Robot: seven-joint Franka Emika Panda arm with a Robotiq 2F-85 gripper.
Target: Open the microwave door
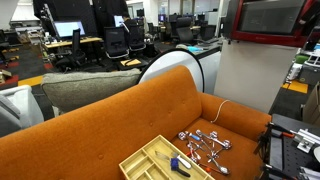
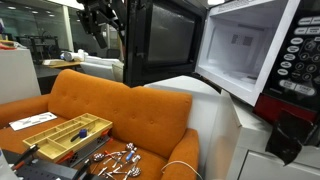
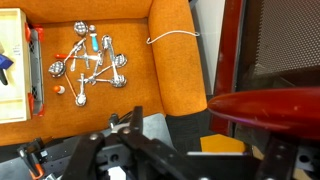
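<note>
step: door (image 2: 160, 40) of the microwave (image 2: 255, 50) already swung wide, white cavity exposed; I judge the opening is basically done, only retreat left.
hand: my hand (image 2: 100, 18) sits up at the far free edge of the door in an exterior view; in the wrist view my hand (image 3: 128, 135) shows dark fingers (image 3: 95, 150) spread apart, pinching nothing.
door position: just beside my hand, dark glass panel standing out from the cavity; red edge (image 3: 265, 105) close beside me in the wrist view.
below my hand: orange sofa (image 3: 110, 100) with metal pieces (image 3: 88, 68), yellow tray (image 3: 12, 70).
next move: pull clear without bumping the door; push wider only if needed.
contact: cannot tell if I touch the door.
</note>
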